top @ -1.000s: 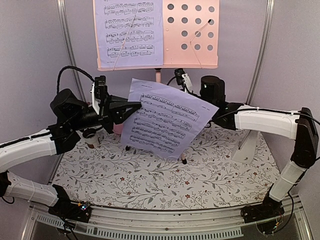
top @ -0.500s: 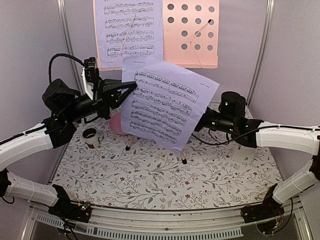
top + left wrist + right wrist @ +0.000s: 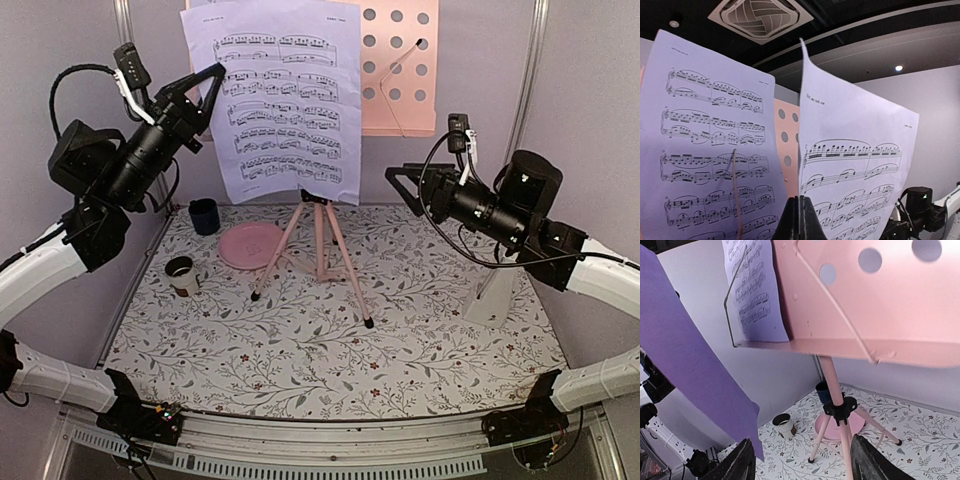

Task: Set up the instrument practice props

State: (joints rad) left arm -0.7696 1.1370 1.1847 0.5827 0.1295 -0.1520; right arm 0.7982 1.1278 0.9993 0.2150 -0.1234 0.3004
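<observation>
At your left gripper [image 3: 798, 204], the two fingers are pressed together on the left margin of a sheet music page [image 3: 285, 100]. They pinch it by a narrow strip and hold it up in the air in front of the music stand [image 3: 400, 70]. Judge this page as nearly weightless and limp. Held by one edge it bows, and it will likely sail or slide out of the pinch if you swing it fast. Behind it, a second page [image 3: 710, 150] sits on the left half of the desk, tucked under a thin wire retainer [image 3: 735, 305].

The desk itself looks like stiff, smooth pink sheet with round holes and a shallow bottom lip [image 3: 840, 347]. That lip is where the paper's lower edge should land. It stands on a slim tripod [image 3: 320, 245] with black joints, which probably tips easily, so avoid pushing on it.

Your right gripper [image 3: 402, 186] is spread wide and holds nothing. Near it on the floral tabletop stands the white metronome [image 3: 492, 297], a hard pyramid with sloping sides. Grip it low down.
</observation>
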